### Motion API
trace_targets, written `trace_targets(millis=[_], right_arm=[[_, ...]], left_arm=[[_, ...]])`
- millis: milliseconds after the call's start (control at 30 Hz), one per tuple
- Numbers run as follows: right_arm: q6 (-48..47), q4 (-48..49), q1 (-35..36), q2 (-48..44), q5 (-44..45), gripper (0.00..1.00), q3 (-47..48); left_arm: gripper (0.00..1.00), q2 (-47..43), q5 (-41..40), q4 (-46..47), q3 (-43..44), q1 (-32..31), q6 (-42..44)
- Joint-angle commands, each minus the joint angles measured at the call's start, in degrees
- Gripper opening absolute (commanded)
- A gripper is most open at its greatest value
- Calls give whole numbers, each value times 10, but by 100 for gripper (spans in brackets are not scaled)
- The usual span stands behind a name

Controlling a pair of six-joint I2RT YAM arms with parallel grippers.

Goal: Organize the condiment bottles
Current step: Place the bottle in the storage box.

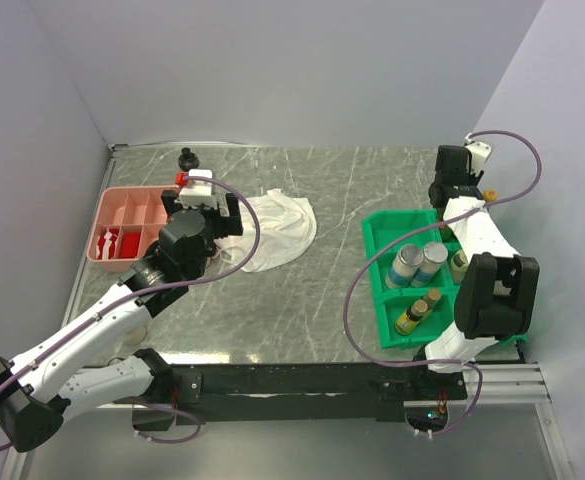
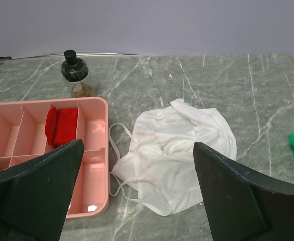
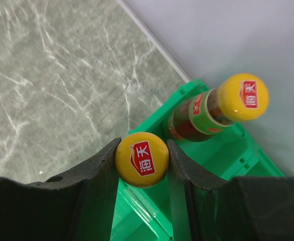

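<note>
**Right tool grips a yellow-capped bottle at the green tray; left tool waits open**

On your grey marble table (image 1: 332, 290), the green plastic compartment tray (image 1: 370, 262) sits on the right as the collecting place. It already carries two silver-lidded, blue-labelled jars (image 1: 417, 262) and amber bottles in its near section. The pink plastic divided tray (image 2: 104, 150) and the crumpled white cloth (image 2: 177, 150) lie on the left, beside each other. A black-capped glass jar (image 2: 76, 75) stands alone beyond the pink tray, so it probably remains to be sorted.

Your right arm reaches over the tray's far end with its wrist slanting well forward. The right tool (image 3: 142, 150) is pinched tight on the neck of a yellow-capped sauce bottle (image 3: 141, 159), just beside a matching yellow-capped bottle with a green label (image 3: 212, 113). I judge it is holding the bottle upright there to seat it.

Your left arm stretches forward, held well up. The left tool (image 2: 138, 150) is spread wide and holds nothing, above the cloth's edge.
</note>
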Motion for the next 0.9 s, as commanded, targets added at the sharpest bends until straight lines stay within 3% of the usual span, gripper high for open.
trace_targets(millis=[0, 167, 533, 633, 767, 867], right_arm=[[9, 24, -4, -9, 26, 30, 31], [22, 18, -13, -21, 26, 45, 20], [35, -15, -16, -41, 11, 65, 31], [43, -35, -16, -61, -15, 69, 32], [44, -79, -12, -103, -95, 92, 52], [49, -101, -9, -156, -167, 97, 48]], left_arm=[[97, -10, -3, 12, 16, -2, 5], [97, -9, -4, 13, 15, -1, 6], [97, -10, -14, 12, 15, -1, 8], [97, -9, -14, 12, 14, -1, 6], [97, -6, -14, 6, 16, -2, 0], [97, -5, -21, 3, 18, -1, -14]])
